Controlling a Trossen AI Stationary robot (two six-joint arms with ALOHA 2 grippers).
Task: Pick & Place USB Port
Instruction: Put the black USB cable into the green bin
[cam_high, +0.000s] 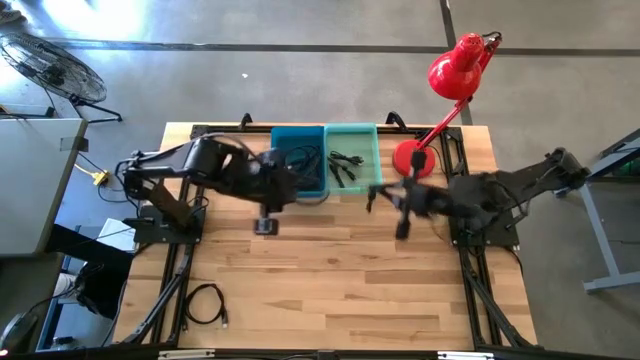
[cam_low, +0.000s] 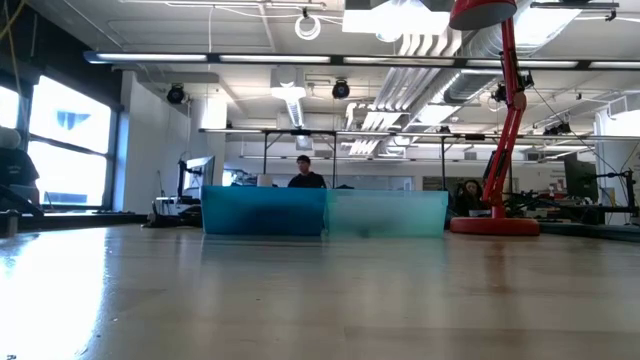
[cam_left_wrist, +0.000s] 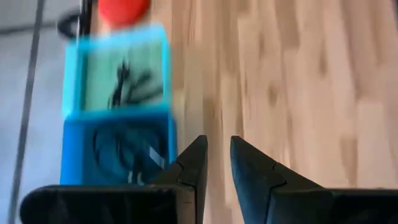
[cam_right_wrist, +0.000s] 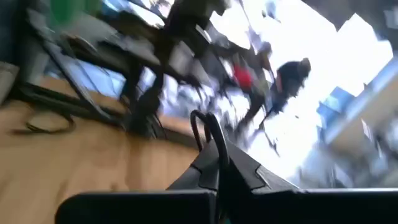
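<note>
Pale wooden boards form the table (cam_high: 340, 290), at whose far edge a blue bin (cam_high: 298, 130) and a green bin (cam_high: 352, 128) are set side by side, with a red lamp (cam_high: 455, 70) just beside the green one. The right gripper (cam_right_wrist: 214, 158) is held above the table in front of the green bin, and its fingers are seen pressed together on what is taken to be a thin black cable (cam_right_wrist: 202, 121), a narrow loop of which stands up from the tips. More dark cables are seen in both bins, and a coiled one (cam_high: 205, 303) lies near the front left corner. The cable is judged to be light, limp and somewhat slippery. It is best pinched at its stiff plug end, though no plug can be made out. A grip on the soft cord alone may let it swing or slide. The left gripper (cam_left_wrist: 214, 149) is held in front of the blue bin, its fingers parted by a narrow gap with nothing between them.
</note>
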